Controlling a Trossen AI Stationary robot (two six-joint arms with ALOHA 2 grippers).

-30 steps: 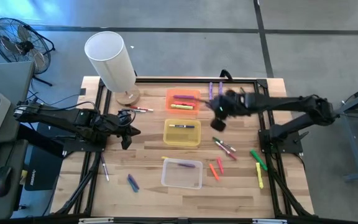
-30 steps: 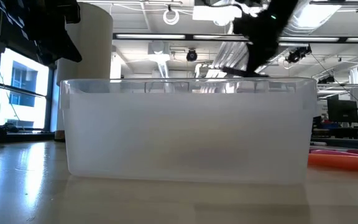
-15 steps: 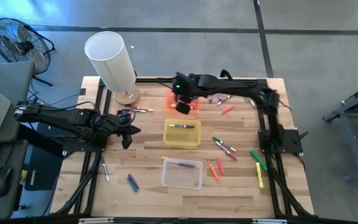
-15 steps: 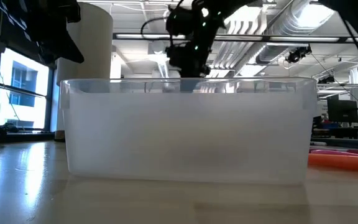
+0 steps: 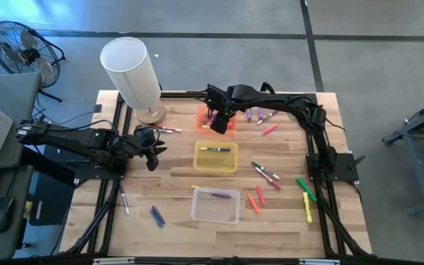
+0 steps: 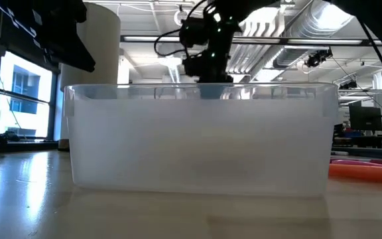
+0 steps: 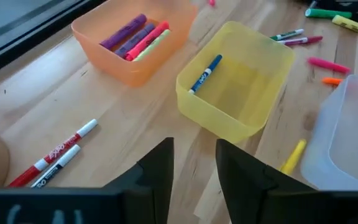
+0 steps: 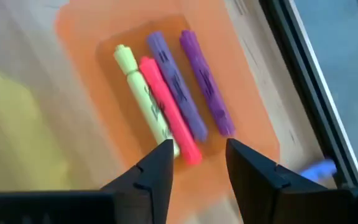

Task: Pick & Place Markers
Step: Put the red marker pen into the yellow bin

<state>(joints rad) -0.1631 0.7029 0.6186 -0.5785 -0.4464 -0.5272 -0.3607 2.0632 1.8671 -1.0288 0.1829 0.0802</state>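
Markers lie scattered on the wooden table: a green and red group (image 5: 266,173), orange ones (image 5: 252,199), a green one (image 5: 305,188) and a yellow one (image 5: 308,210). The orange bin (image 8: 92,56) holds a yellow marker (image 8: 143,102), a pink one (image 8: 169,112) and two purple ones (image 8: 201,84). My right gripper (image 8: 199,158) hovers open and empty above that bin (image 5: 216,124). One blue marker (image 7: 204,73) lies in the yellow bin (image 7: 253,106). My left gripper (image 7: 194,155) waits open at the table's left (image 5: 155,153).
A clear bin (image 5: 216,205) with a purple marker sits near the front edge and fills the low view (image 6: 201,139). A white cylinder on a wooden base (image 5: 132,73) stands at the far left. A red marker and a dark-lettered one (image 7: 55,155) lie by the left gripper. Black frame rails border the table.
My right gripper has swung from the table's right side toward the left, ending above the orange bin, and is still moving there. The left arm has kept nearly still.
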